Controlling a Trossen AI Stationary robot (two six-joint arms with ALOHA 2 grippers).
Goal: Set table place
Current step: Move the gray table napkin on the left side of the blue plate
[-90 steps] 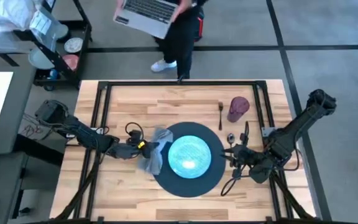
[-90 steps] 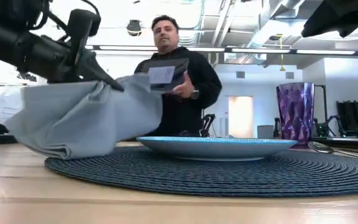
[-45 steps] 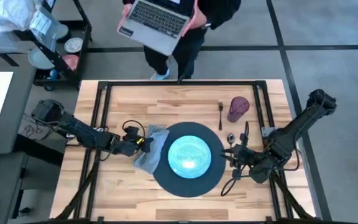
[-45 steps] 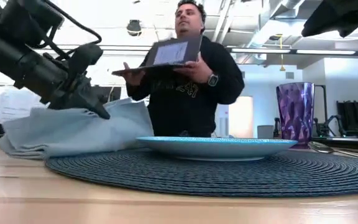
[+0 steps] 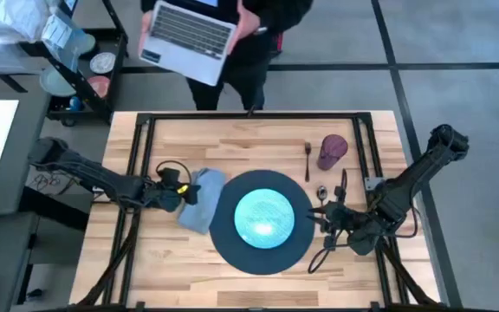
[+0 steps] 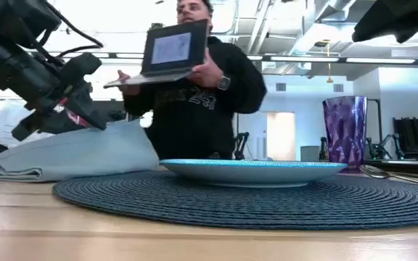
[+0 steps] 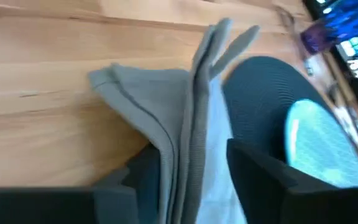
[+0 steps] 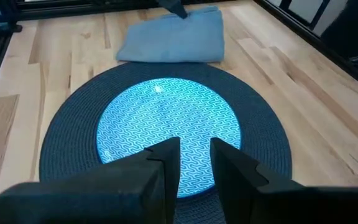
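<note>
1. The grey square cloth napkin (image 5: 199, 199), folded, is laid on the light wooden butcher-block table (image 5: 232, 139), just left of the big dark grey round woven mat (image 5: 262, 221); its right edge touches or slightly overlaps the mat rim.
2. The left gripper (image 5: 173, 192) is at the napkin's left edge; in the left wrist view its fingers (image 7: 260, 171) are spread, w/ napkin folds lying between them. The cloth is touched.
3. The teal round patterned plate (image 5: 263, 216) is centred on the mat.
4. The right gripper (image 5: 326, 215) is seen at the mat's right edge, fingers close together w/ a narrow gap, nothing pinched.
5. The metal fork (image 5: 307, 158) is on the far side, right of centre; the purple faceted cup (image 5: 333, 150) is just right of it.
6. The metal spoon (image 5: 320, 192) is by the mat's right rim, near the right gripper.
7. A person w/ an open laptop (image 5: 186, 33) is seen beyond the far table edge.
</note>
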